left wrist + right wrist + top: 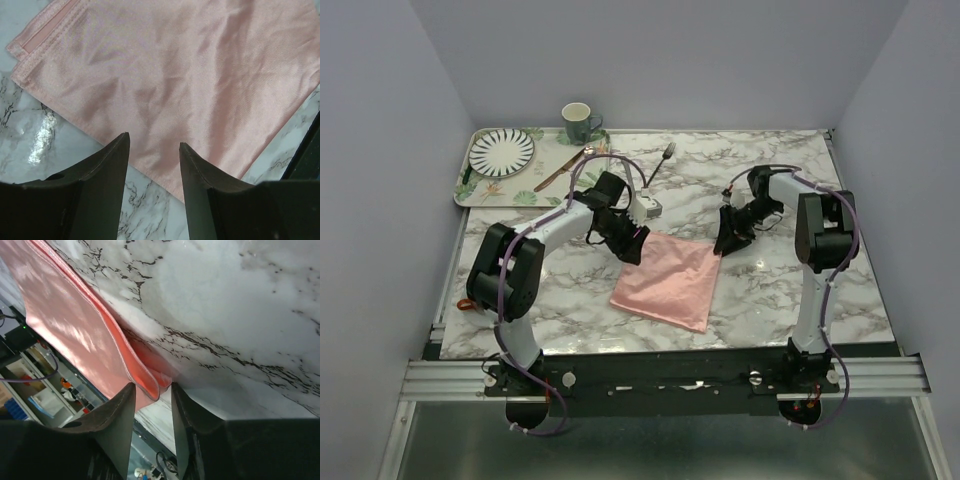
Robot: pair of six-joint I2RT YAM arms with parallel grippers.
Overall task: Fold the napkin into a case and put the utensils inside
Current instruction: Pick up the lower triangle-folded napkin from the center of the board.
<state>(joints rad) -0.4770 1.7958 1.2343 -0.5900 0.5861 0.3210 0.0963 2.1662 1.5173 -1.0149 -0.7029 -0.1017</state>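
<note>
The salmon-pink napkin (666,279) lies folded on the marble table, its layered hem showing in the left wrist view (175,75). My left gripper (628,246) is open, just over the napkin's far left corner, its tips (154,142) straddling the cloth's edge. My right gripper (725,241) is at the far right corner. Its jaws (153,387) stand open round the doubled corner of the napkin (75,315), which lifts a little between them. A silver fork (660,164) lies beyond the napkin. The knife and the case are not in view.
A green tray (470,185) at the back left holds a striped plate (502,150), a brown-handled utensil (558,172) and a spoon. A green cup (579,122) stands on its back right corner. White walls enclose three sides.
</note>
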